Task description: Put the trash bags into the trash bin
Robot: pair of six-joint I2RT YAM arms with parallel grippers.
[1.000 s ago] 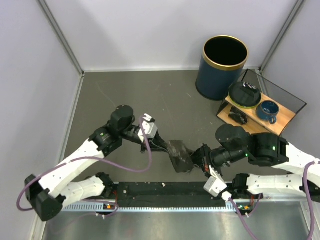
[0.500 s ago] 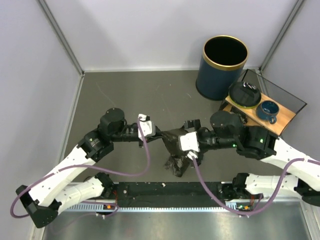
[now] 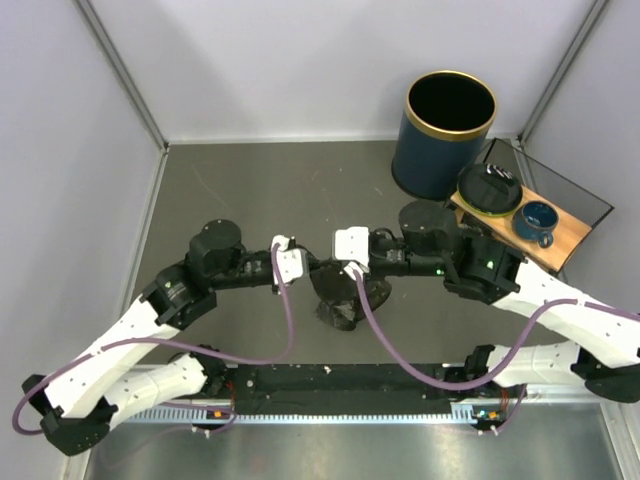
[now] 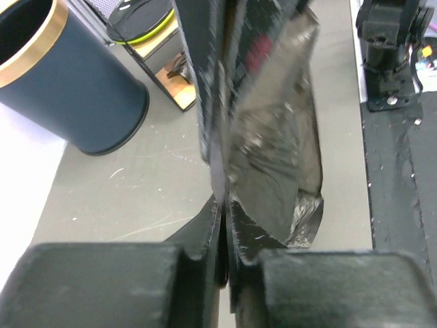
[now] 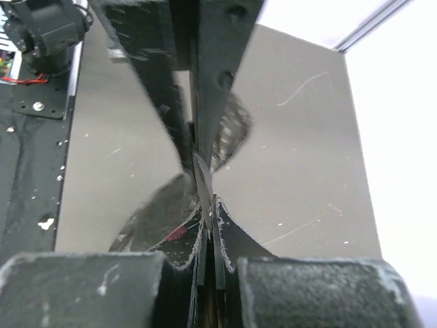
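Two claws, left gripper [image 3: 320,274] and right gripper [image 3: 338,270], each grasp the crinkly glossy black plastic trash bag [image 3: 345,300].

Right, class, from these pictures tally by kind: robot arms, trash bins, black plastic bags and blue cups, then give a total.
Robot arms: 2, left arm and right arm
Trash bin: 1
Black plastic bag: 1
Blue cup: 1
Total: 5
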